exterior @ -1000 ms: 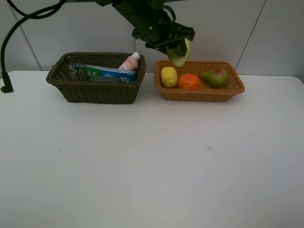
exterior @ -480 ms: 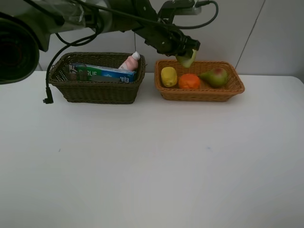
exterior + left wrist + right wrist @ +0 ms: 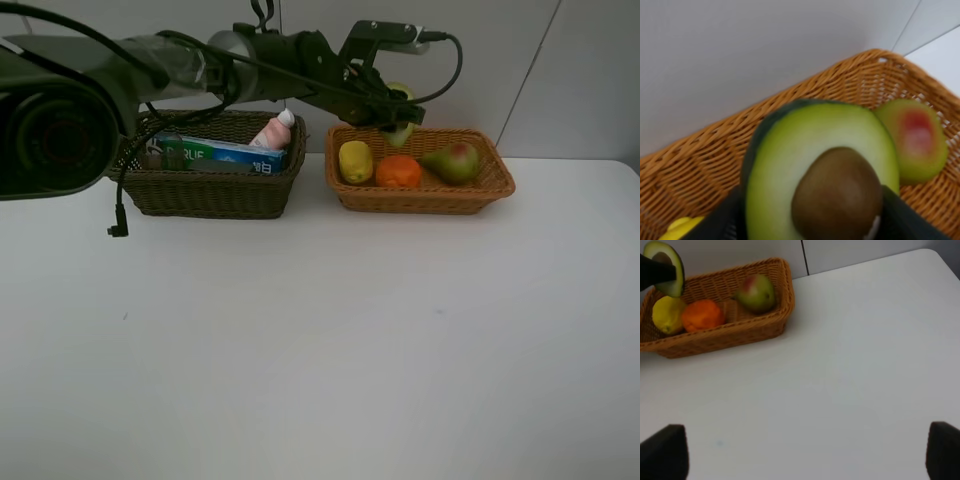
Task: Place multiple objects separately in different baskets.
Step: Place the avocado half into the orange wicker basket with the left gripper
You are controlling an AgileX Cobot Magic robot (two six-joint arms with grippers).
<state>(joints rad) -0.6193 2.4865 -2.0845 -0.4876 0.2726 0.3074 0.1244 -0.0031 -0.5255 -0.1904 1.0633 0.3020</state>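
Within the last second the left claw has swung lower toward the back rim of the shallow orange-tan wicker basket, still clamped on the halved green avocado, which hangs just above the basket behind the yellow lemon and round orange. Release looks imminent. The right claw's jaws stand wide apart, holding nothing, over the white surface.

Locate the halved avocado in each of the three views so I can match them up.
Exterior high: halved avocado held by the left gripper over the back rim of the tan basket.
Left wrist: avocado fills the middle, pit showing.
Right wrist: avocado above the lemon.
Shared landmark: red-green pear.
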